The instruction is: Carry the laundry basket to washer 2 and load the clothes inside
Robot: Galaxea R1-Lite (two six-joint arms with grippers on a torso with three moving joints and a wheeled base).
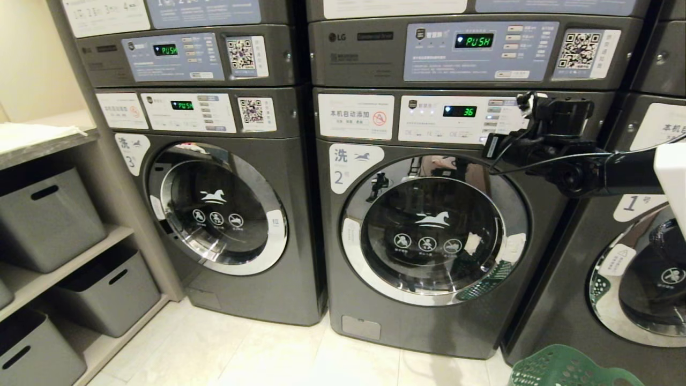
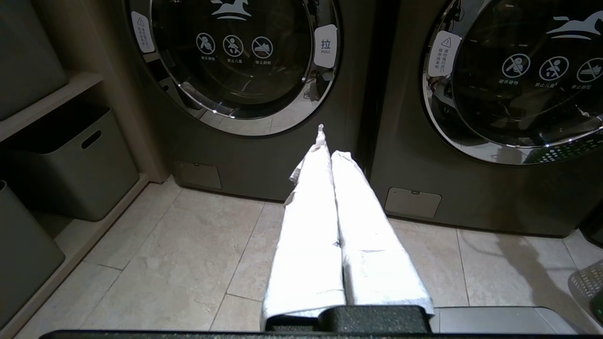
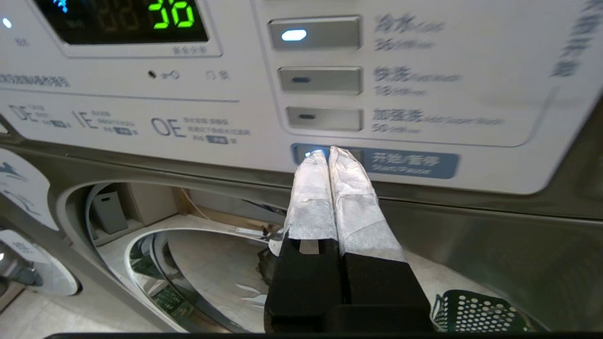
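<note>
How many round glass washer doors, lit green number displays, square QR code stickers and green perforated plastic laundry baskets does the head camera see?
Round glass washer doors: 3
Lit green number displays: 4
Square QR code stickers: 3
Green perforated plastic laundry basket: 1
Total: 11

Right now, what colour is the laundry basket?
Green, perforated laundry basket; clearest in the head view.

Washer 3 (image 1: 225,209), washer 1 (image 1: 632,279), grey storage bins (image 1: 45,217), wooden shelves (image 1: 64,271), tiled floor (image 1: 241,348)
</note>
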